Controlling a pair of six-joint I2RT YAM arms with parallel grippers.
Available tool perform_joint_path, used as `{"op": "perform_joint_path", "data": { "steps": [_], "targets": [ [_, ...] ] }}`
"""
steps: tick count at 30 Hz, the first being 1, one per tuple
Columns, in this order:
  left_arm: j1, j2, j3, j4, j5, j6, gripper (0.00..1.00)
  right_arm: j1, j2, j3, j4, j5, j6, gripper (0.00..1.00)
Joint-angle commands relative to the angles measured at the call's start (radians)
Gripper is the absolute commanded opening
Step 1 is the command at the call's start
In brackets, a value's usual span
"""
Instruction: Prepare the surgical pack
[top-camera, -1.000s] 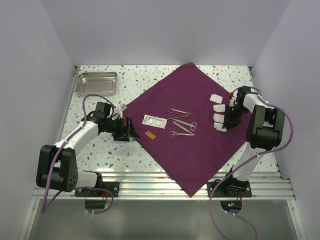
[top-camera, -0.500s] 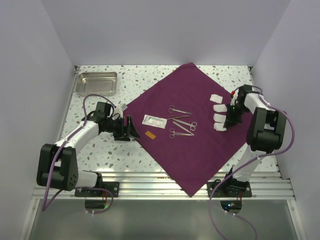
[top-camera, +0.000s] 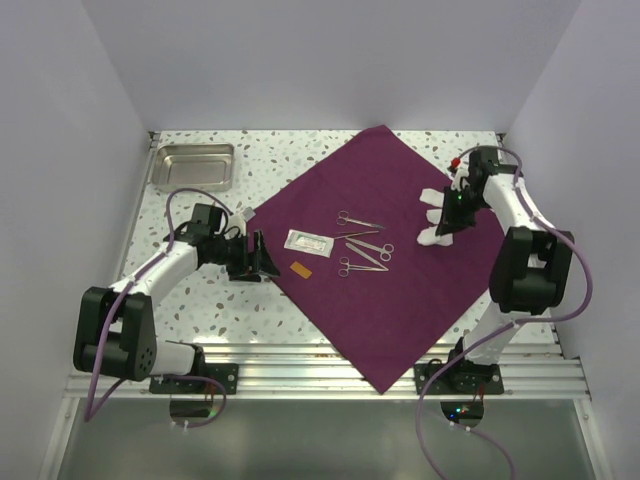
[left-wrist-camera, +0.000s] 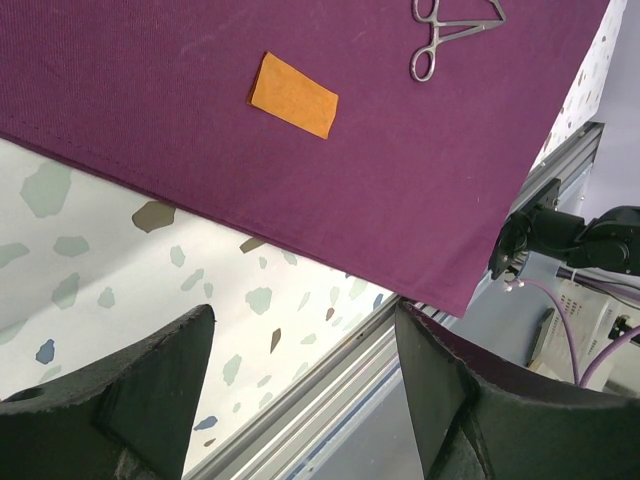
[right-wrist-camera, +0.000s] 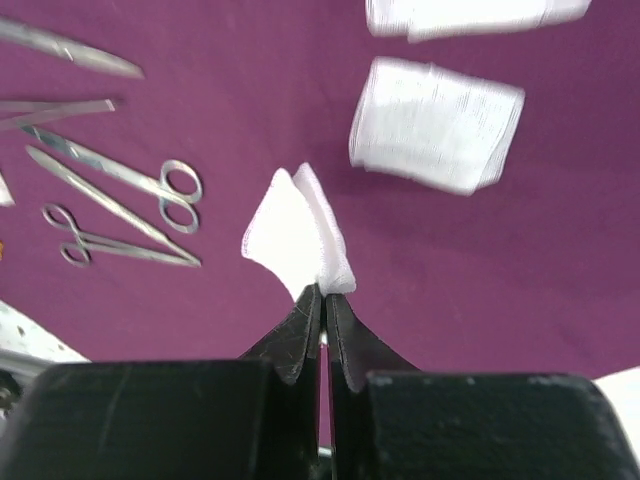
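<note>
The surgical pack (top-camera: 400, 290), a deep purple cloth, lies open and flat as a square turned cornerwise on the speckled table (top-camera: 235, 312), one corner reaching the far edge and the opposite one hanging over the near edge between the arm bases. Near its middle lie several scissor-handled instruments (top-camera: 362, 246), with a clear packet (top-camera: 308, 241) to their left and an orange slip (top-camera: 300, 269) close to the cloth's left hem. The right gripper (right-wrist-camera: 322, 292) hangs over the cloth's right part with its fingers pressed together, pinching a folded gauze square (right-wrist-camera: 292, 232) by one corner and holding it off the cloth; other gauze squares (right-wrist-camera: 436, 124) lie flat just beyond it. The left gripper (left-wrist-camera: 300, 322) hovers low over bare table just beside the cloth's left hem, its fingers (left-wrist-camera: 130, 395) spread wide and gripping nothing. A metal tray (top-camera: 190, 166) sits at the table's far left corner.
</note>
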Motion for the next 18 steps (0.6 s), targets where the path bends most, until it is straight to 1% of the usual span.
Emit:
{"op": "perform_joint_path", "data": {
  "steps": [1,6,10,18],
  "targets": [
    [0.010,0.000,-0.007,0.027,0.019,0.004,0.77,-0.007,0.055,0.105,0.005,-0.034,0.018,0.00],
    [0.011,-0.002,-0.001,0.015,0.004,0.006,0.76,-0.008,0.165,0.187,0.016,-0.033,0.023,0.00],
    [0.014,0.000,0.002,0.007,-0.007,0.007,0.77,-0.011,0.215,0.208,0.025,-0.022,0.011,0.00],
    [0.024,0.020,0.008,0.016,-0.007,0.006,0.77,-0.034,0.199,0.193,0.034,0.026,0.000,0.00]
  ]
}}
